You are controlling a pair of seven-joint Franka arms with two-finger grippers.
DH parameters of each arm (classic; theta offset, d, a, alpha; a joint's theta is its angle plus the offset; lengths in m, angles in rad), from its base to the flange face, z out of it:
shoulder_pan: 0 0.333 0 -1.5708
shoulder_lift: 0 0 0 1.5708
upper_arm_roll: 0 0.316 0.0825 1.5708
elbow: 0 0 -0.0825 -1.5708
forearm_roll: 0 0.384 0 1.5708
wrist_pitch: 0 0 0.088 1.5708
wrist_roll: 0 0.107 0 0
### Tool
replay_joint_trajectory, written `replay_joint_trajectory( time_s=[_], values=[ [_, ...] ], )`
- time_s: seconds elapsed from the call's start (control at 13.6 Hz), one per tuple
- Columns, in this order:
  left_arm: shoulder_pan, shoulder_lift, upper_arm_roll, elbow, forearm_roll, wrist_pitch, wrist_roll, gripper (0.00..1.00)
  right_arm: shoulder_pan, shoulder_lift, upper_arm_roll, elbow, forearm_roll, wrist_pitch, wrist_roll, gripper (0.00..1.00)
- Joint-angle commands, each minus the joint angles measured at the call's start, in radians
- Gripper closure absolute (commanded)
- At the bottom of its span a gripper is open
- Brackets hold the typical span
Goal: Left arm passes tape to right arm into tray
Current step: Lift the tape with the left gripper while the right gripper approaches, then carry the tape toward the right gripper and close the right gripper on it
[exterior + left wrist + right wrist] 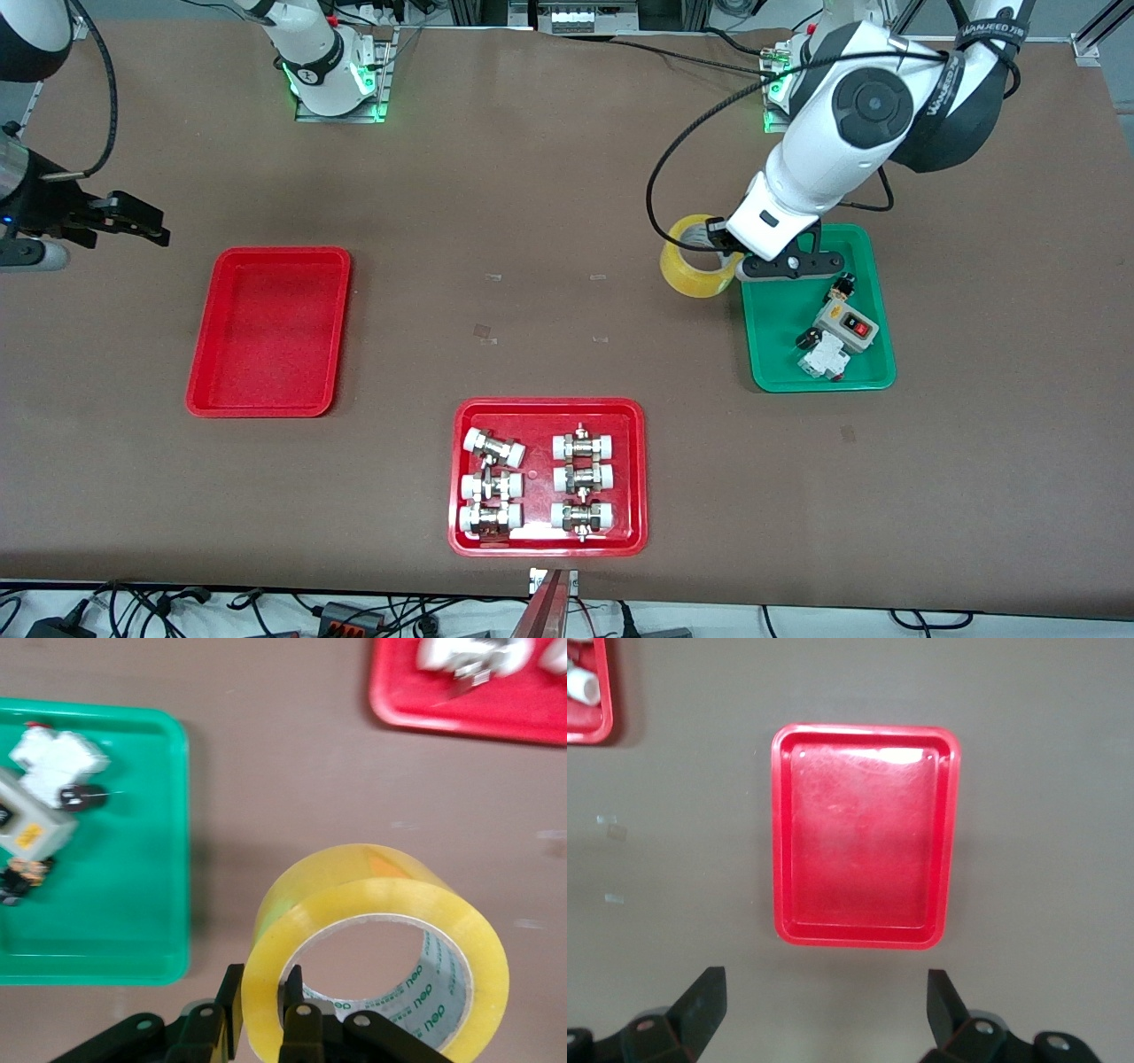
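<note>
Translucent yellow tape (372, 943), printed white core, upright

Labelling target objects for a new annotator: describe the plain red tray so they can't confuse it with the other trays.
Start at the brown table and go to the right arm's end. There lies the plain red rectangular plastic tray with rounded corners and a raised rim. Unlike the red tray of white-capped metal fittings, nearer the front camera, and the green plastic tray at the left arm's end, it holds nothing.

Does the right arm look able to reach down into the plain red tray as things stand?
Probably yes. The right tool hangs open, with nothing held, beside the plain red tray, which shows nothing inside. The left tool, shut on the tape, is beside the green tray.
</note>
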Motion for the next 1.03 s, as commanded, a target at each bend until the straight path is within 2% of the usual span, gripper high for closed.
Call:
replay_joint_trajectory(
  time_s=[0.0,0.15,0.29,0.66,0.81,0.88,0.95],
  values=[
    [0.000,0.047,-0.009,0.132,-0.098,-0.022,-0.015,1.00,0.053,0.039,0.003,-0.001,0.004,-0.010,-0.017,0.00],
    [-0.011,0.076,-0.011,0.144,-0.123,0.000,-0.026,1.00,0.080,0.059,0.003,0.000,0.033,-0.004,-0.017,0.00],
    [-0.087,0.166,-0.009,0.216,-0.137,0.079,-0.041,1.00,0.081,0.088,0.003,0.002,0.175,-0.001,-0.017,0.00],
    [-0.250,0.428,0.005,0.435,-0.125,0.111,-0.164,1.00,0.120,0.162,0.003,0.025,0.456,0.039,-0.022,0.00],
    [-0.323,0.478,0.031,0.462,-0.119,0.200,-0.244,1.00,0.121,0.185,0.003,0.026,0.638,0.041,-0.043,0.00],
    [-0.351,0.490,0.040,0.462,-0.119,0.251,-0.309,1.00,0.126,0.200,0.003,0.028,0.706,0.045,-0.057,0.00],
    [-0.361,0.499,0.043,0.462,-0.119,0.274,-0.326,1.00,0.136,0.214,0.005,0.032,0.737,0.062,-0.071,0.00]
  ],
)
